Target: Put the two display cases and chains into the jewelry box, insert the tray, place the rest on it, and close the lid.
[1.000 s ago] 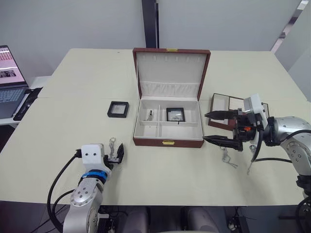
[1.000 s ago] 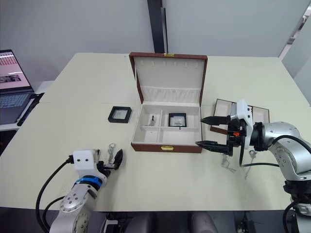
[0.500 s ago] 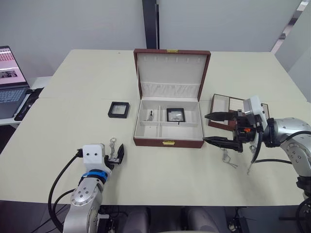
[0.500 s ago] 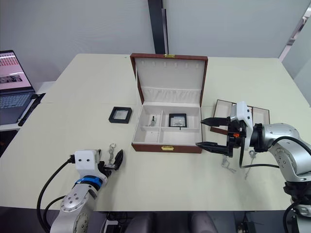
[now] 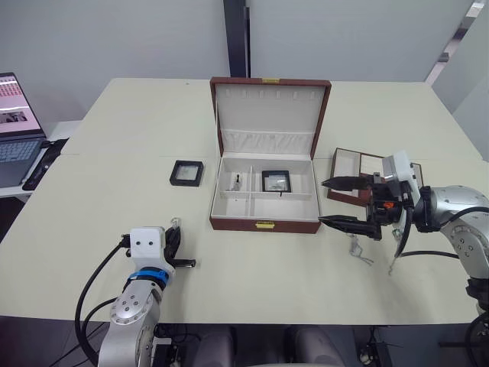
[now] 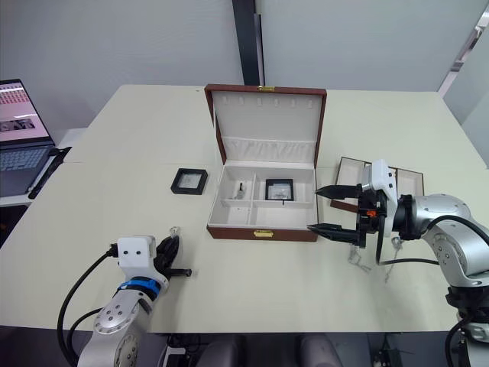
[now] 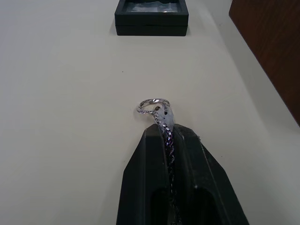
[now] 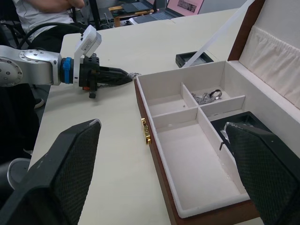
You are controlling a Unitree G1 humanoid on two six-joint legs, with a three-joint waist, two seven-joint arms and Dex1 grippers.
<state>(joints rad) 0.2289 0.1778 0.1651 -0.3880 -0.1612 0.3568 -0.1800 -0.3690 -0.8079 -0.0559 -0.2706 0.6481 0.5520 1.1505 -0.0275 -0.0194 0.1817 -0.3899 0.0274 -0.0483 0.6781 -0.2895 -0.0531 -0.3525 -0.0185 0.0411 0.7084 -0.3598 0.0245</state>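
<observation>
My left gripper (image 7: 169, 133) is shut on a thin silver chain (image 7: 163, 122) at the table's near left; the chain's ring (image 7: 152, 106) pokes out past the tips. The jewelry box (image 5: 265, 225) stands open mid-table with its lid (image 5: 269, 107) upright. Inside lie one display case (image 5: 276, 180) and a chain (image 5: 238, 182). The other display case (image 5: 186, 173) sits on the table left of the box. My right gripper (image 5: 330, 202) hovers open just right of the box, in front of the tray (image 5: 353, 162). Two more chains (image 5: 357, 248) lie below it.
A laptop (image 5: 15, 126) sits on a side desk at the far left. A black cable (image 5: 424, 253) loops by my right arm. In the right wrist view a person (image 8: 44, 11) sits beyond the table.
My left gripper's fingers have closed on the chain lying between them. The right arm has stayed where it was, still open.
</observation>
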